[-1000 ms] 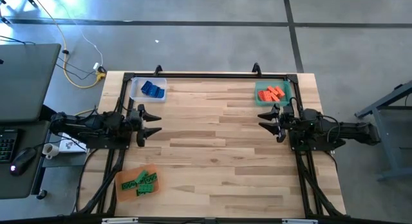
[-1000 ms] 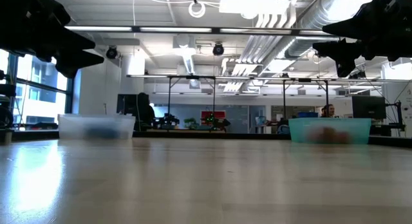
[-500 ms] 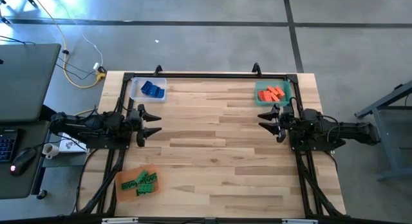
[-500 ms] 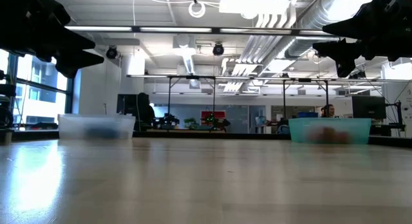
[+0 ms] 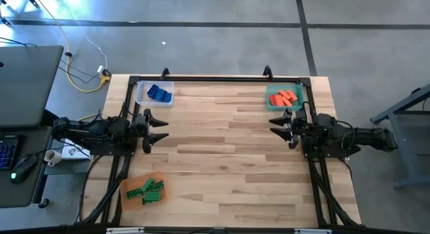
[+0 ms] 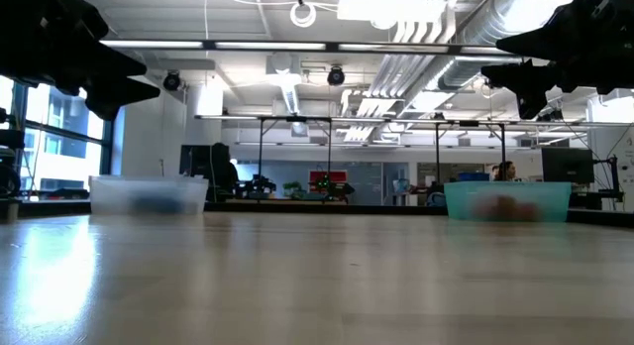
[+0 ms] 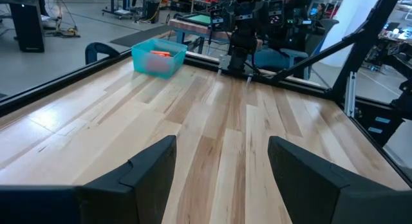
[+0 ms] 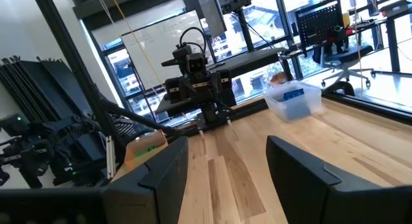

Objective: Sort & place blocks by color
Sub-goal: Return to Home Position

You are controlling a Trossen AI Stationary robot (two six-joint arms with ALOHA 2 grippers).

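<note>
Three trays on the surface (image 5: 222, 160), one colour of block in each.

- Clear tray (image 5: 141, 89), far left corner: blue blocks (image 5: 158, 94), bunched together, too small to count.
- Teal tray (image 5: 269, 99), far right corner: orange blocks (image 5: 285, 97), perhaps five, overlapping too much for a sure count.
- Orange tray (image 5: 127, 187), near left corner: green blocks (image 5: 149, 189), perhaps five, lying flat at odd angles.

Left claw (image 5: 166, 128) at the left edge, raised above the wood, pointing inward, part open with nothing between its fingers. Right claw (image 5: 272, 124) at the right edge, just beside the teal tray, facing the left one, likewise part open and holding nothing.

Scrawl on a pale board (image 8: 161, 34) in the room behind, too faint to read.
</note>
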